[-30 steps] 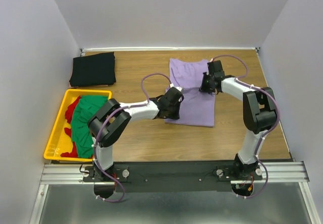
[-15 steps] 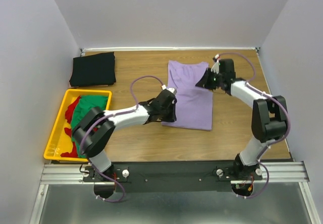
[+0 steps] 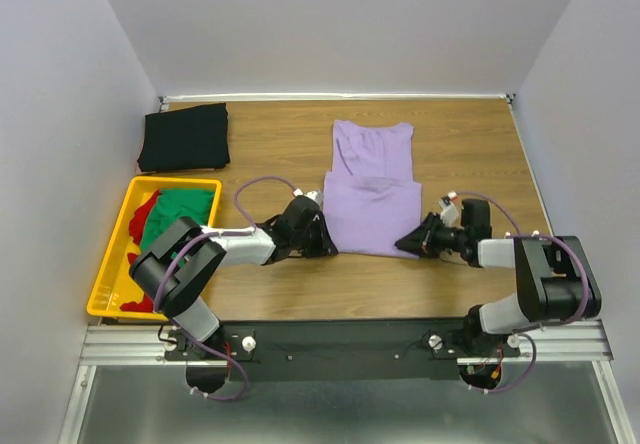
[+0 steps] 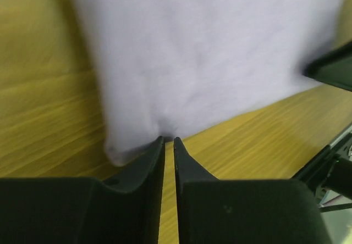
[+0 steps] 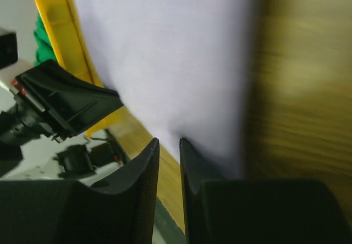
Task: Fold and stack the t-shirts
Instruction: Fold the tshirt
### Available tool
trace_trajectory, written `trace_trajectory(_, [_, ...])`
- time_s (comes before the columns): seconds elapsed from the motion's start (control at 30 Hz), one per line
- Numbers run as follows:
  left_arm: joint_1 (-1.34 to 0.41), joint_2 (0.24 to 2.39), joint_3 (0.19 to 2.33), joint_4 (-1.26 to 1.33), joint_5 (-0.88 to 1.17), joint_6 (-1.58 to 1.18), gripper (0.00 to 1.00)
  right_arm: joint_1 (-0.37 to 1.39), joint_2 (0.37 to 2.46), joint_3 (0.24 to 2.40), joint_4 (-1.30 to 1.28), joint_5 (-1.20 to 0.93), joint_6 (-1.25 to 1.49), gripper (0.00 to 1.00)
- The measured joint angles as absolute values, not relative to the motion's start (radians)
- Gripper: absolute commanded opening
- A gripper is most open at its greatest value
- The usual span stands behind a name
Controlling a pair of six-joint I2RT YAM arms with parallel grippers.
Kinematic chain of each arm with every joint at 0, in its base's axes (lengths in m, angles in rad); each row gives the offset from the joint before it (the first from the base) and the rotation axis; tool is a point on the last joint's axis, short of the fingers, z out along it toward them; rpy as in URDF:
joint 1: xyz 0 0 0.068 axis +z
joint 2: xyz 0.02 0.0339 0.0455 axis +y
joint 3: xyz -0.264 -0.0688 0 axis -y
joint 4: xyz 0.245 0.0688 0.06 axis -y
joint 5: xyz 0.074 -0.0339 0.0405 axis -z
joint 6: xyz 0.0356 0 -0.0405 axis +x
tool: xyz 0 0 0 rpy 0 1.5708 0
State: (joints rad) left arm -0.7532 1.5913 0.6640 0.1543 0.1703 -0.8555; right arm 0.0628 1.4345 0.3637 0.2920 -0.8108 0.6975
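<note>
Though blurred in both wrist views, plainly flat on wooden table (image 3: 270,154) from above: lavender t-shirt (image 3: 372,189), fold line across its middle. At left, yellow crate (image 3: 110,264) with green t-shirt (image 3: 180,209); beyond, folded black t-shirt (image 3: 185,137); under green, mostly hidden red t-shirt (image 3: 147,211). Left gripper (image 4: 169,139) clamped on puckered near-left hem. Right gripper (image 5: 169,140) at near-right corner, fingers barely apart; hold impossible to tell.

Yellow crate (image 3: 108,274) on the wooden table (image 3: 270,144), left side, close to the near edge. Plain grey walls (image 3: 330,24) on three sides. Metal rail (image 3: 120,342) runs along the table's near edge.
</note>
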Motion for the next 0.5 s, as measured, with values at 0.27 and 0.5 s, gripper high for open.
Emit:
trace_trajectory(0.27, [-0.709,1.582,0.556,0.293,0.250,-0.956,0.16,-0.136,1.589,0.258,0.422,-0.973,0.761,0.30])
trace_trajectory(0.5, [-0.695,1.415,0.485,0.282,0.244,-0.971,0.17,-0.130,1.332,0.242,0.403,-0.997,0.760,0.45])
